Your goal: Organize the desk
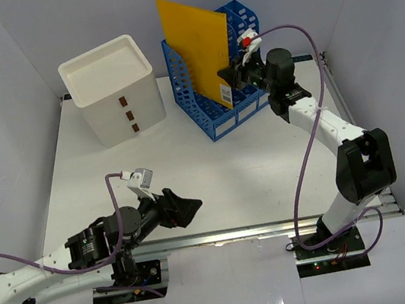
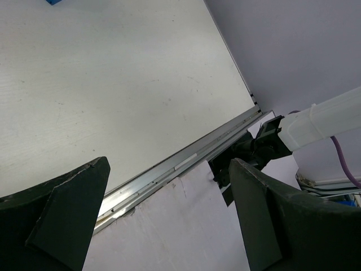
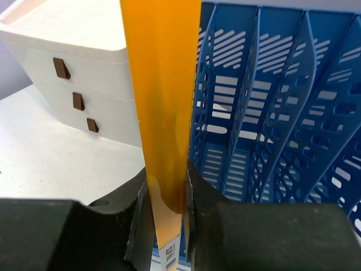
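Note:
My right gripper [image 1: 231, 78] is shut on a yellow folder [image 1: 196, 41], which it holds upright on edge at the blue file rack [image 1: 187, 93] near the back of the desk [image 1: 212, 166]. In the right wrist view the folder [image 3: 163, 84] is pinched between the two black fingers of that gripper [image 3: 168, 172], with the rack's slots [image 3: 271, 113] just to its right. I cannot tell whether its lower edge is inside a slot. My left gripper [image 1: 188, 208] hangs open and empty over the desk's front edge, and its wrist view shows the same gripper [image 2: 169, 169] above the metal rail [image 2: 186, 164].
A white drawer box [image 1: 112, 89] with three brown handles stands at the back left, close to the rack. It also shows left of the folder as the drawer box [image 3: 84, 73]. White walls enclose the desk on three sides.

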`<state>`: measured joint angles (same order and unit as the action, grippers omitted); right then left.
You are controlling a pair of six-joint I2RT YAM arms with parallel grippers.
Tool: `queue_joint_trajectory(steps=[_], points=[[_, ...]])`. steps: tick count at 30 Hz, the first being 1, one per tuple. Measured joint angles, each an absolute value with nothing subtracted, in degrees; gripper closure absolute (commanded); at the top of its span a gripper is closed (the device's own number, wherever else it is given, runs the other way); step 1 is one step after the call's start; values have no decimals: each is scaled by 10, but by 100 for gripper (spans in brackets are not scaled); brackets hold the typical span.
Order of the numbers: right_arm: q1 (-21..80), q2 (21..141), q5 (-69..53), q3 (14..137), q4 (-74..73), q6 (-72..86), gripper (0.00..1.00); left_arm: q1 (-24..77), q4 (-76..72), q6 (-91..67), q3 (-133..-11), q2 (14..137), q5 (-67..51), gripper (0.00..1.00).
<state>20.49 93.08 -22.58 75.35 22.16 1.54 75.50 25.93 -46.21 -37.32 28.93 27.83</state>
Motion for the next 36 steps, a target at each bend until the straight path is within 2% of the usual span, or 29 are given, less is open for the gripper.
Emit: queue_joint_trajectory(steps=[16, 36], points=[[216, 949, -212, 742, 262, 31, 92, 755, 259, -461, -373, 291, 276, 2], [215, 1016, -282, 714, 390, 75, 92, 755, 259, -462, -373, 290, 260, 2]])
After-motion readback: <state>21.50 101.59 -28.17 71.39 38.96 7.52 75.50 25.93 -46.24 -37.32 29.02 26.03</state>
